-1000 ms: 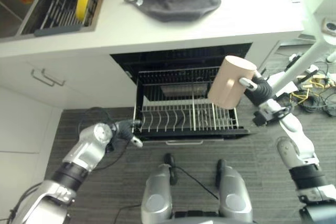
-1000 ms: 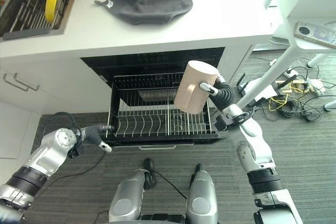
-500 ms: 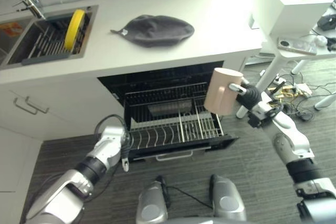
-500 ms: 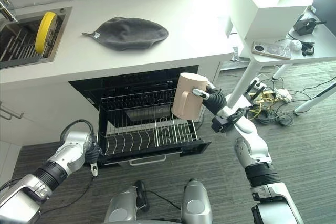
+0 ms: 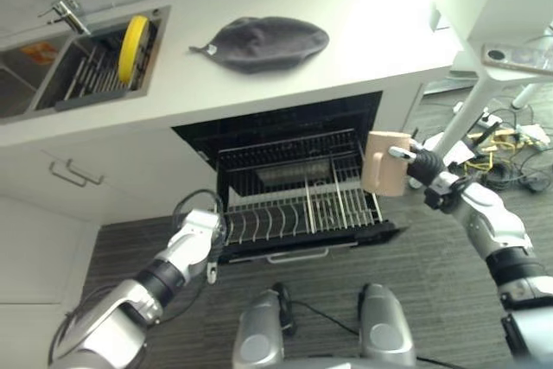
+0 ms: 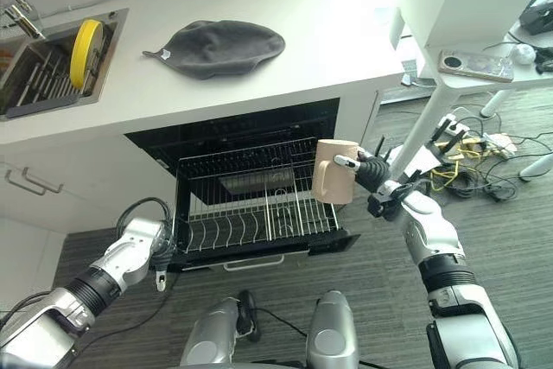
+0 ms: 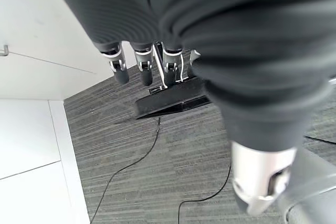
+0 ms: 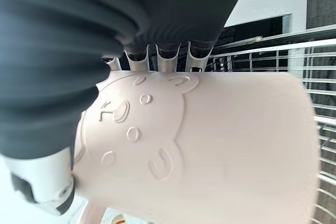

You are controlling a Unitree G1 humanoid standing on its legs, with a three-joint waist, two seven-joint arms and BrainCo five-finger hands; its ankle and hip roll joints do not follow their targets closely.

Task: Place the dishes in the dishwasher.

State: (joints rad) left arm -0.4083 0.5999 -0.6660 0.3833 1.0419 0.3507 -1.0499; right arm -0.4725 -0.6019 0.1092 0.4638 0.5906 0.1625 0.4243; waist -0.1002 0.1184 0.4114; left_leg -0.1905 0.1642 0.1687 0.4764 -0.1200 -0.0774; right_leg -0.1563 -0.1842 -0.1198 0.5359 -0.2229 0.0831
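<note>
Mug: pale pink mug (image 6: 334, 172) with a raised bear face on its side, held in the air at the right edge of the pulled-out rack, upside down with its mouth down and its long axis near vertical.
Right hand: right hand (image 6: 373, 171) has its fingers curled round the mug from the side opposite the handle, at about 3 o'clock of the mug; the right wrist view shows the fingers wrapped over the pink wall, with rack wires beyond.
Key relation: the mug hangs above and just outside the rack's right rim, so by my reckoning the free slots lie toward 9 o'clock and downward from it; the right hand is the one that carries it and is far nearer that side.
Rack: lower wire rack (image 5: 298, 206) of the open dishwasher (image 5: 285, 127), drawn out over the floor, its tines looking bare where I can see them.
Left hand: left hand (image 6: 161, 252) low at the rack's front left corner, fingers relaxed and nearly straight in its wrist view, holding nothing.
Table: white table (image 5: 363, 32) above the dishwasher carries a dark grey cloth (image 5: 263, 41).
Sink: at 10 o'clock, sink (image 5: 82, 75) with a yellow plate (image 5: 132, 36) standing on edge in a drainer, still to be loaded.
</note>
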